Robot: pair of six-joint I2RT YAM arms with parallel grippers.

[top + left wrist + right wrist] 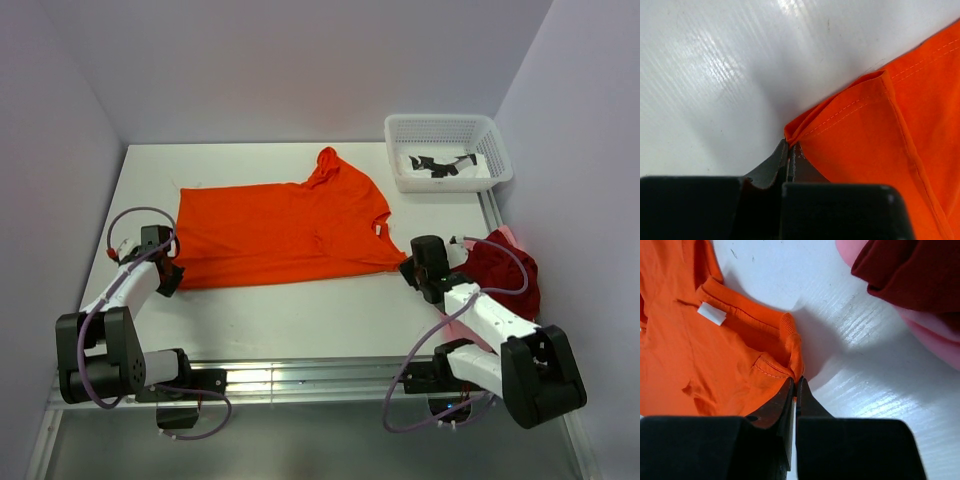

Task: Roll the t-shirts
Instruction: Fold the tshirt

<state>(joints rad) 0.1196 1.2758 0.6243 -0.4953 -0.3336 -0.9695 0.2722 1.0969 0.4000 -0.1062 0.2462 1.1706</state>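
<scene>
count 3: orange shirt (pixel 280 235), red shirt (pixel 910 270), pink shirt (pixel 935 335) | basket (pixel 452 184) 1

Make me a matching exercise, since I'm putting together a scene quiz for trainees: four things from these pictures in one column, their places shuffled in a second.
Things
1. orange shirt
2. dark red shirt
3. pink shirt
4. basket

Places
a. far right corner of the table
b. spread out flat in the middle of the table
c. crumpled in a heap at the right edge, beside the right arm
d. peeking out from under another shirt

Right pairs: 1-b, 2-c, 3-d, 4-a
</scene>
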